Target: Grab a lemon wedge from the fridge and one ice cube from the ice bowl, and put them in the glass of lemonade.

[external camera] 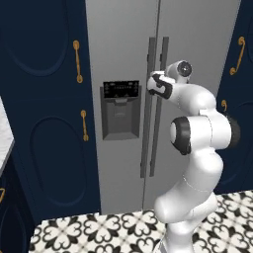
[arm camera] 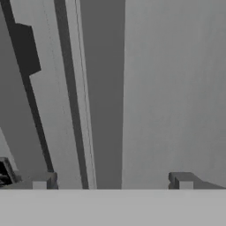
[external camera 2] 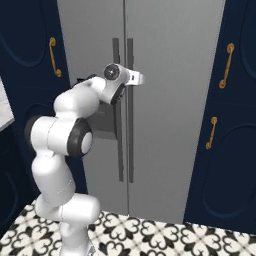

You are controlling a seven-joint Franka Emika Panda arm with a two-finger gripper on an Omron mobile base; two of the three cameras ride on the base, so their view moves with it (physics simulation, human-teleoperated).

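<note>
Jaws spread fully wide, holding nothing, I have the gripper (arm camera: 112,184) raised in front of the fridge (external camera: 123,49), level with the upper part of its two long dark handles (external camera: 158,104). From the hand view, the two fingertips (arm camera: 40,183) sit at the bottom with a broad grey handle bar (arm camera: 103,88) running lengthwise between them, so one handle appears roughly bracketed, though I cannot tell how close the tips are to it.

Both doors are shut, so the lemon wedge I need is behind them, hidden. My step is to open a door. To do it well, I judge I should ease forward until the bar sits deep between the fingers, close squarely on it without clipping the neighbouring handle just beside it, then pull along an arc about the door's outer hinge, not straight back. Slipping off the smooth bar is the main risk.

Around me: the black dispenser panel (external camera: 120,109) is set in the door on the left of the seam. Navy cabinets (external camera: 47,99) with brass handles (external camera: 78,61) flank the fridge on both sides. Underfoot, the floor (external camera: 99,230) is black-and-white patterned tile. A pale counter edge (external camera: 4,136) shows at the far left of the left base view.
</note>
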